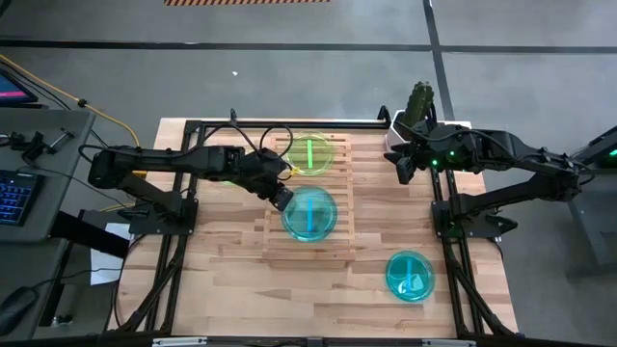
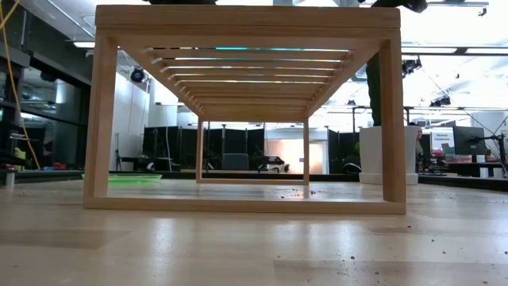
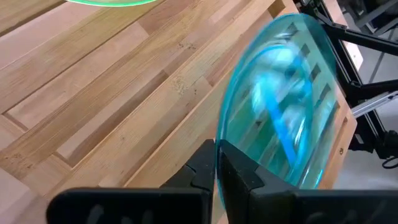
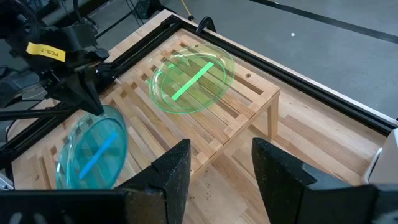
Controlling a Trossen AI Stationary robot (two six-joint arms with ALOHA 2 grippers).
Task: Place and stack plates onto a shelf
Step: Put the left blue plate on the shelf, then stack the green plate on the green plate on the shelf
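The left hand [image 1: 281, 197] pinches the near rim of a blue plate [image 1: 309, 213], which sits tilted over the middle of the shelf [image 1: 339, 241], stretching away from the fingers [image 3: 239, 175]. Behind it, a green plate [image 1: 308, 153] lies flat at the shelf's far end. A second blue plate [image 1: 410, 275] rests on the counter [image 1: 222, 289], well clear of both hands. The right hand [image 1: 403, 166] hovers beside the shelf's far right corner, fingers spread and holding nothing.
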